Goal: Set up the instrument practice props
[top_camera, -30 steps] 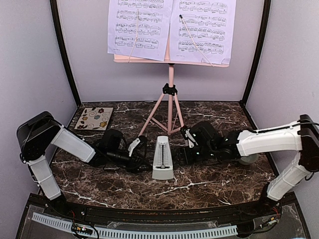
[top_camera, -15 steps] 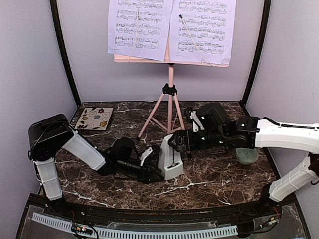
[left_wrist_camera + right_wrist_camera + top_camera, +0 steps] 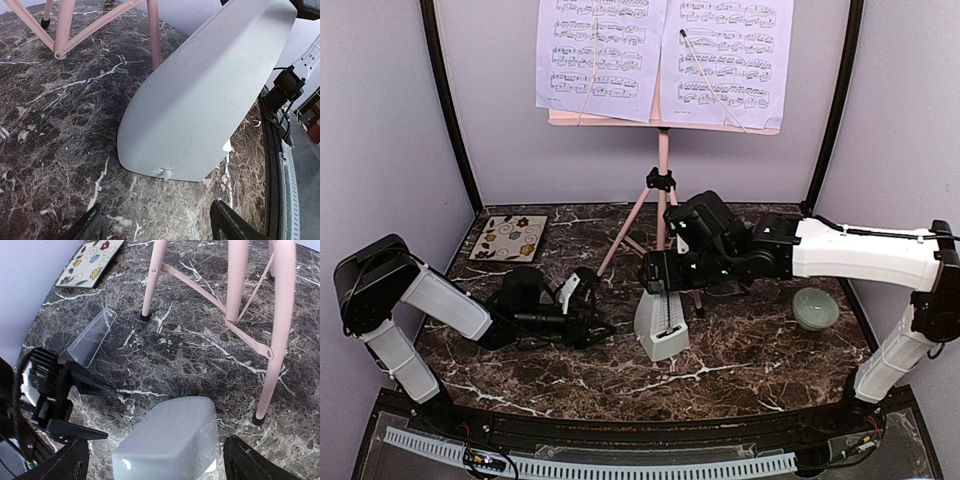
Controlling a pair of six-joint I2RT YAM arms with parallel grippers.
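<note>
Item, my left pincer (image 3: 592, 305): low over the tabletop (image 3: 750, 370), jaws wide, holding nothing, tips just beside the metronome (image 3: 660, 328). Item, metronome: standing mid-tabletop, before the stand (image 3: 663, 180). Item, my right pincer (image 3: 655, 278): jaws wide, straddling the metronome's top; whether they touch it I cannot tell. Item, bowl (image 3: 816, 308), right. Item, coaster (image 3: 509, 238), far left. Item, pages (image 3: 600, 50), on the stand's desk.

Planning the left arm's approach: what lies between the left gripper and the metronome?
Nothing: only bare marble tabletop separates the left gripper from the metronome, seen in the left wrist view.
</note>
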